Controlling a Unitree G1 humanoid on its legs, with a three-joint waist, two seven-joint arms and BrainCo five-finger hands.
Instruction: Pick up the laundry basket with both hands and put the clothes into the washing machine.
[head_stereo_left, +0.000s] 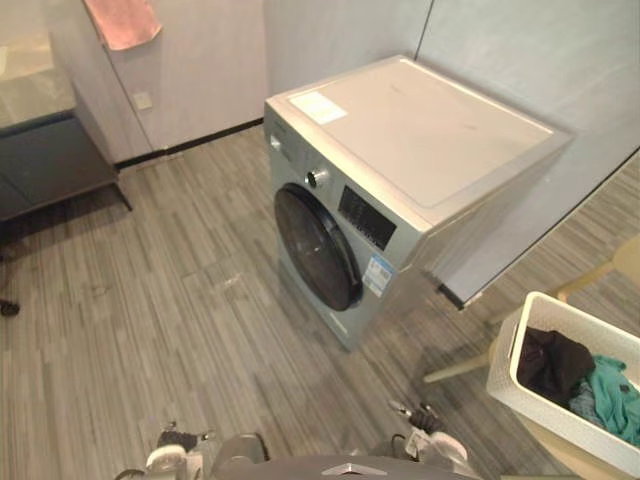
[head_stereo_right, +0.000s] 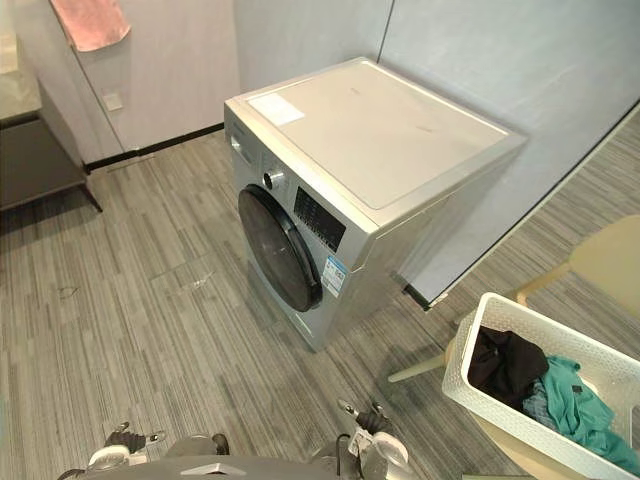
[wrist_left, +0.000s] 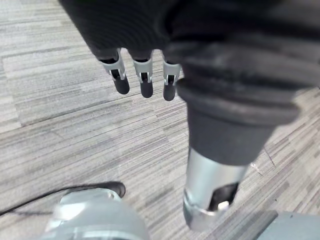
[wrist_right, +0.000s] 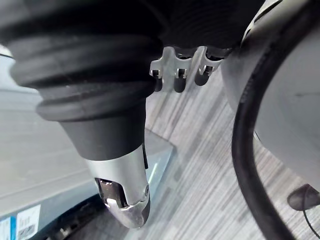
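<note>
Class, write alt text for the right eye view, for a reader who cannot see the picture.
A silver front-loading washing machine with its round dark door shut stands on grey striped flooring against a grey wall. At lower right, a white laundry basket holds black and teal clothes. A pink towel hangs at upper left.

floor under me: grey planks (head_stereo_left: 150, 300) | walls (head_stereo_left: 560, 60): pale grey | my left: dark table (head_stereo_left: 50, 165), pink towel (head_stereo_left: 122, 20) hanging on wall

Grey wood-grain floor (head_stereo_left: 180, 320), silver washing machine (head_stereo_left: 400, 150) standing on it, dark table (head_stereo_left: 50, 160) at left, pale chair (head_stereo_right: 605, 258) at right
</note>
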